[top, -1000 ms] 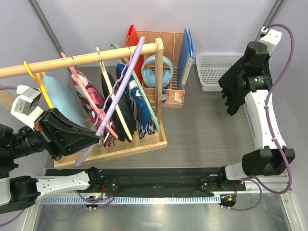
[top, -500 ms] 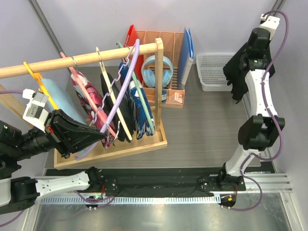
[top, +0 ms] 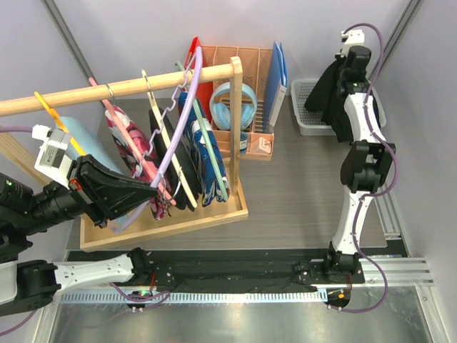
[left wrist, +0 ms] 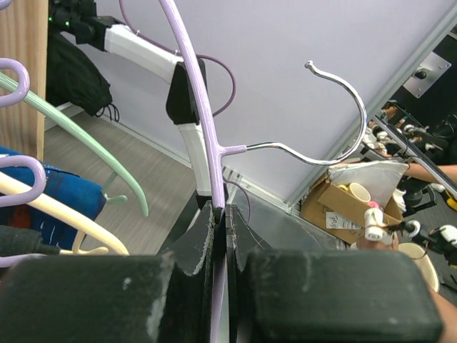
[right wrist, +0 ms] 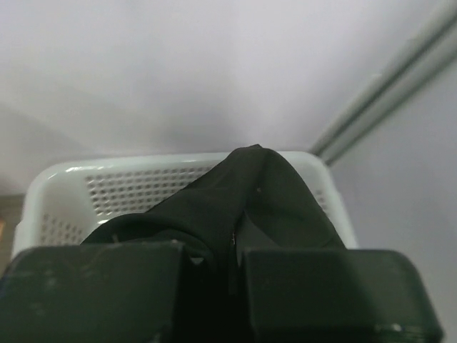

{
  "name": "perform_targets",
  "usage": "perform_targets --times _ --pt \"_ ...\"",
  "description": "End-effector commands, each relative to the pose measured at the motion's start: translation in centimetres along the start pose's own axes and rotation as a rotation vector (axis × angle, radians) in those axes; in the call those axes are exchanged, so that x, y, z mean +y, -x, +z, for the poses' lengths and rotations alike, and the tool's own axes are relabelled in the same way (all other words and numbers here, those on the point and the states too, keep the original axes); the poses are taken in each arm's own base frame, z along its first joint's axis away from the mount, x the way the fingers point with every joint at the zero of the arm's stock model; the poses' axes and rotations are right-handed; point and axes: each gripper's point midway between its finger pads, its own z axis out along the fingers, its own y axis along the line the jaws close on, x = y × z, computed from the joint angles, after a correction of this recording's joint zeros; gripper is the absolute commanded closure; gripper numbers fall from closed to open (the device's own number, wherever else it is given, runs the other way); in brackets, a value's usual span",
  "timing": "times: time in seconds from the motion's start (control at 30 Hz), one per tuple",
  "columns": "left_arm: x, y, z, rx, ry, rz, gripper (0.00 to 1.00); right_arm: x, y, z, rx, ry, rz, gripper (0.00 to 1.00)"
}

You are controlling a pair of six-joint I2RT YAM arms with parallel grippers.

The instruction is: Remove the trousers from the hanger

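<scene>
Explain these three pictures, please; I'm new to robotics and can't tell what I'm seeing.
This is a robot with two arms bolted to a table's near edge. One picture looks down from above; the other two come from a camera on each wrist. The left gripper is shut on a purple hanger at a wooden clothes rack hung with garments. The right gripper pinches a black cloth above a white basket. Beyond the rack stands an orange organiser with blue headphones.

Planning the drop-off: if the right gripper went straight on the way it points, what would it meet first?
Probably the pale back wall, straight ahead of the right gripper and its black trousers; depth unclear.
</scene>
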Motion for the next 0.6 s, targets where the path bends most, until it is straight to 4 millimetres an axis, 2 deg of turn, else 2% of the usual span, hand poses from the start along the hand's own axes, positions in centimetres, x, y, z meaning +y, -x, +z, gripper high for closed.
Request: perform_targets --times 0.0,0.03,0.07,0.13,0.17,0.23,0.27,0.3,0.33,0.37,0.43,0.47,0.5,0.57 --pt "-0.3 1.8 1.0 -0.050 -0.002 0.014 1.00 4.7 4.2 -0.3 -0.161 0.166 -0.024 0.99" --pt "-0.3 1.6 1.2 -0.042 -0.002 0.010 1.00 6.5 3.5 -0.2 -0.156 0.217 -0.031 0.99" --pt "-0.3 1.5 1.3 -0.037 -0.006 0.009 1.00 7.6 2.1 0.3 -0.133 0.238 -0.037 0.99" --pt "-0.2 1.4 1.4 -0.035 -0.004 0.005 1.00 9.9 1.0 0.6 -0.122 0.286 -0.041 0.99" --pt "-0.2 1.4 1.4 -0.040 -0.003 0.004 1.00 10.5 0.7 0.9 -0.120 0.296 -0.044 0.99" --pt "-0.2 1.4 1.4 -0.045 -0.002 0.001 1.00 11.9 -1.2 1.9 -0.095 0.333 -0.037 0.99" --pt "-0.1 1.5 1.4 -0.056 0.001 0.002 1.00 12.2 -0.5 2.2 -0.115 0.346 -0.025 0.99" --pt "-0.1 1.6 1.3 -0.057 0.001 0.002 1.00 13.3 -2.1 3.0 -0.092 0.370 0.008 0.99" --pt "0.0 1.5 1.5 -0.056 0.006 0.003 1.00 13.8 -2.4 3.3 -0.090 0.385 0.029 0.99" --pt "0.0 1.6 1.5 -0.058 0.007 0.003 1.00 14.2 -1.3 3.4 -0.118 0.408 0.050 0.99" --pt "0.3 1.4 1.7 -0.051 0.019 0.004 1.00 15.2 -2.8 4.3 -0.094 0.423 0.120 0.99" --pt "0.4 1.3 1.7 -0.047 0.023 0.003 1.00 17.4 -3.1 3.8 -0.080 0.456 0.148 0.99" --pt "0.5 1.1 1.8 -0.039 0.028 0.002 1.00 17.3 -2.4 4.1 -0.122 0.449 0.179 0.99" --pt "0.6 0.9 2.0 -0.032 0.033 0.001 1.00 17.7 -3.2 4.2 -0.117 0.447 0.218 0.99"
